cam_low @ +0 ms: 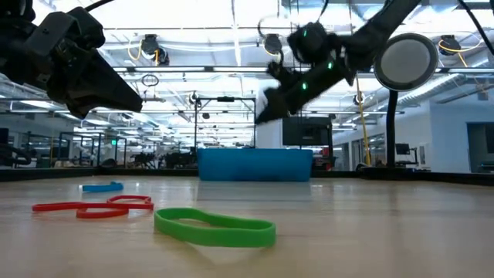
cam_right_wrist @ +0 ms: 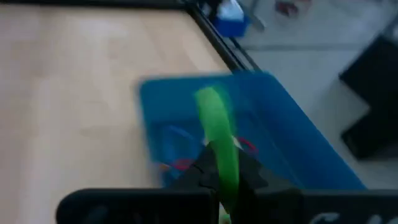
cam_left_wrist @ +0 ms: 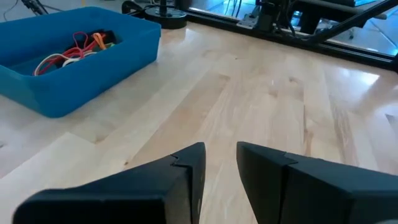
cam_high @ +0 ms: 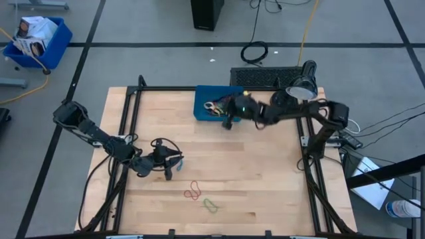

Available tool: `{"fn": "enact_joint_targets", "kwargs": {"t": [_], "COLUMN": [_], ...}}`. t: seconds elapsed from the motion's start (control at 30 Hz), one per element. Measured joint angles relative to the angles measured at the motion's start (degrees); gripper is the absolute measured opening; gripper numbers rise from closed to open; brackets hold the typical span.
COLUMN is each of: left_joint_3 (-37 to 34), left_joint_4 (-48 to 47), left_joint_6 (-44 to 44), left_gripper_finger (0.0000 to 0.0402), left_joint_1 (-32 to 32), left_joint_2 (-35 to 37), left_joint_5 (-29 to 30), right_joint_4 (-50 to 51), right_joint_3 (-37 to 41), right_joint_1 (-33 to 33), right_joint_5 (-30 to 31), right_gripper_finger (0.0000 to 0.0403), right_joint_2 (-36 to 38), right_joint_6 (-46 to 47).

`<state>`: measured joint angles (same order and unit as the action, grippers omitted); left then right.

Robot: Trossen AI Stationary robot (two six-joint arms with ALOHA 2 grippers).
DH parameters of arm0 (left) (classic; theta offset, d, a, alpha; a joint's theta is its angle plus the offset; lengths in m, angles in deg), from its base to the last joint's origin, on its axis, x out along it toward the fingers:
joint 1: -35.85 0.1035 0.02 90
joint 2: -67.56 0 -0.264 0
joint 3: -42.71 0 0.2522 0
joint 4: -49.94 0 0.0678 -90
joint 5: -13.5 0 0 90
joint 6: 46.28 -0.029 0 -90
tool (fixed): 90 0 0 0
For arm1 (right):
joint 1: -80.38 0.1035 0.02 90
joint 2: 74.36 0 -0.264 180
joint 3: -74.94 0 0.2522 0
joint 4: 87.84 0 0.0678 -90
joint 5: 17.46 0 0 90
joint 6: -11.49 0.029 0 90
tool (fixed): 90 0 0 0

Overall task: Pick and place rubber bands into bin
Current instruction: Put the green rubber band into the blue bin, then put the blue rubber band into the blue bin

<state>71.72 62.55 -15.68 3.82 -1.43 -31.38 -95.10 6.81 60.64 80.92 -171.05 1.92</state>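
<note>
A green rubber band (cam_right_wrist: 219, 134), thin and floppy, hung pinched in the shut right tool (cam_right_wrist: 222, 180) over the blue bin (cam_high: 201, 106) at the worktop's (cam_high: 265, 179) far edge; further bands (cam_high: 194, 192) lay near. The left tool (cam_left_wrist: 219, 163) hovered, narrowly parted and empty.

Wooden table (cam_high: 265, 179); blue bin (cam_high: 202, 105) at far edge; 3 loose rubber bands (cam_high: 194, 193).

A larger blue bin (cam_high: 41, 41) of white items sits on the floor.
</note>
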Motion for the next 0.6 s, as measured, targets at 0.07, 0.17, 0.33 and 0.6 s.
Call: {"fn": "enact_joint_targets", "kwargs": {"t": [0.07,0.17,0.33,0.6], "left_joint_3": [0.0,0.0,0.0,0.0], "left_joint_4": [0.0,0.0,-0.1,-0.6], "left_joint_6": [0.0,0.0,0.1,0.3], "left_gripper_finger": [0.0097,0.0097,0.0097,0.0097], "left_joint_1": [0.0,0.0,0.0,0.0], "left_joint_2": [0.0,0.0,0.0,0.0], "left_joint_5": [0.0,0.0,0.0,0.0], "right_joint_4": [0.1,0.7,3.4,6.0], "right_joint_3": [0.0,0.0,0.0,0.0], "right_joint_1": [-3.8,-8.0,-10.7,-8.9], "right_joint_5": [-2.5,-4.0,-4.2,-4.6], "right_gripper_finger": [0.0006,0.0029,0.0114,0.0225], "right_joint_2": [-0.7,-0.9,-1.0,-0.5], "right_joint_6": [0.9,2.9,6.0,7.4]}}
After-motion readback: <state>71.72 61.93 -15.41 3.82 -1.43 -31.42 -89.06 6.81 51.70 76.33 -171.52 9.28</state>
